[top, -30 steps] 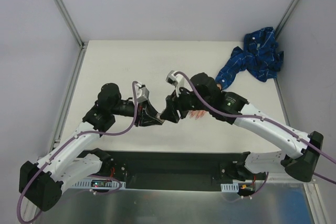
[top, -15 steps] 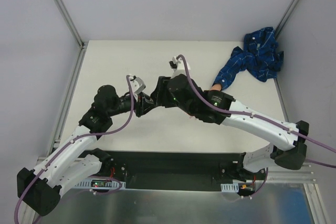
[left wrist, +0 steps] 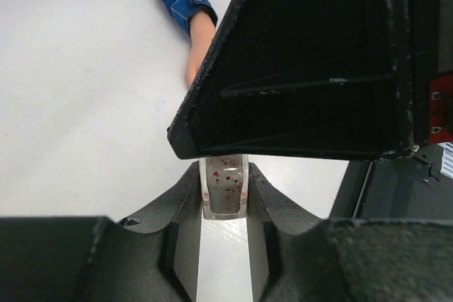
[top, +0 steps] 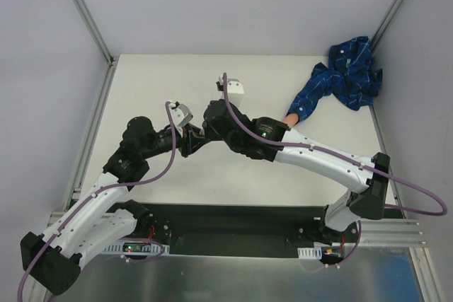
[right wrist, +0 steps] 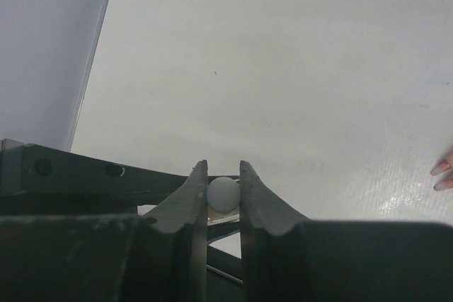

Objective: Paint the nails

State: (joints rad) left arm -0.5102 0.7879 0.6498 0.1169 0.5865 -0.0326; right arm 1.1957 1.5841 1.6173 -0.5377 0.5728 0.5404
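My left gripper [left wrist: 224, 175] is shut on a small clear polish bottle [left wrist: 224, 187] flecked with red, held above the table. My right gripper [right wrist: 224, 175] is shut on the bottle's round white cap [right wrist: 224, 192]; its black body fills the upper left wrist view. In the top view the two grippers meet at mid-table, left [top: 191, 139] and right [top: 205, 129]. The mannequin hand [left wrist: 199, 37] lies to the right in a blue patterned sleeve [top: 311, 93]. Two fingertips with pinkish nails [right wrist: 442, 168] show at the right edge of the right wrist view. My right arm hides most of the hand from above.
The blue sleeve's cloth is bunched in the far right corner [top: 352, 68]. A metal frame rail [top: 90, 139] runs along the table's left edge, with grey walls behind. The black base plate [top: 233, 221] lies along the near edge.
My right gripper swung left, away from the mannequin hand, to the bottle and closed on its cap. The left gripper moved forward and a little left, still holding the bottle.
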